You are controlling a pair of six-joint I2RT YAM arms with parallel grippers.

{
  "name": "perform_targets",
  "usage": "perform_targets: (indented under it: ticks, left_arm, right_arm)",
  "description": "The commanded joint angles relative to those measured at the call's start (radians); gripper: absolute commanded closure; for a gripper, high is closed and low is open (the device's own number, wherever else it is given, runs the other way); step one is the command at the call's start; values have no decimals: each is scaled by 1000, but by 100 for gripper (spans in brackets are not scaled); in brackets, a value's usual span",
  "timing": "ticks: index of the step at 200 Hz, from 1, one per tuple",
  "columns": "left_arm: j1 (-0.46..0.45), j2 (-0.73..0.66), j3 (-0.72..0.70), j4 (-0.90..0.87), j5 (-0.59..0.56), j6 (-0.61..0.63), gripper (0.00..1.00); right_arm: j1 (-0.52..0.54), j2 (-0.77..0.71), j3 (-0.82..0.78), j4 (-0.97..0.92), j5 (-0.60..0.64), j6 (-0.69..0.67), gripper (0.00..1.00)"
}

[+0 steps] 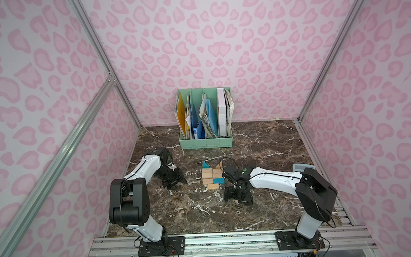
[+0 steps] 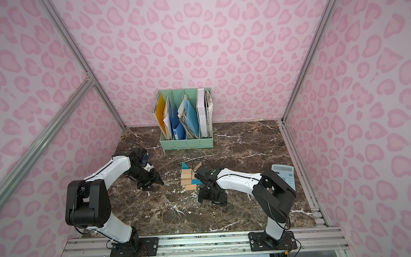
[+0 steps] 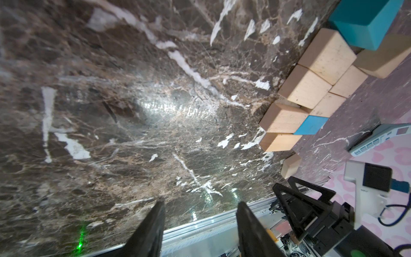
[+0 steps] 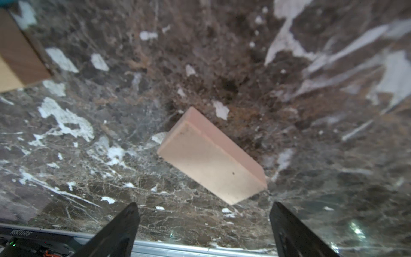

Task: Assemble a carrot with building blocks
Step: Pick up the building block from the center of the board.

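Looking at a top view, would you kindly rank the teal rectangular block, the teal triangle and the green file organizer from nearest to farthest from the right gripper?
In a top view:
1. teal rectangular block, just beyond the right gripper, slightly to its left.
2. teal triangle, farther back and more to the left.
3. green file organizer, against the back wall.

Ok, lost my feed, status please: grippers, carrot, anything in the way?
Left gripper open, empty. Right gripper open over loose pale tan wooden rectangular block, not gripped. Flat tan-and-teal block carrot unfinished. Nothing seen between them.
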Motion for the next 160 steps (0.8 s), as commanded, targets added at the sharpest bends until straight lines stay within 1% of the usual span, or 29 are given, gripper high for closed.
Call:
perform_targets:
  ticks: [1,27,71,90,103,136,160]
  left_arm:
    - [0,-6,-2,-17,2,15,47]
    - [0,-3,-2,-15,2,15,47]
    - [2,-2,1,-15,2,14,47]
    - [1,-5,-1,-16,-2,15,47]
    - [2,-8,-2,-16,-3,15,47]
    - [2,-5,-1,-15,-2,14,47]
    - [2,-3,0,-15,-1,12,47]
  right_arm:
    - [-15,3,-14,71,-31,10,9]
    - [-29,18,14,65,-19,-9,9]
    - [-41,87,86,37,-1,-52,10]
    - [-37,106,110,17,8,-60,17]
    - [-34,115,119,4,22,-65,18]
    - [-25,157,171,-62,76,-87,30]
    - [-14,181,200,-85,92,-99,34]
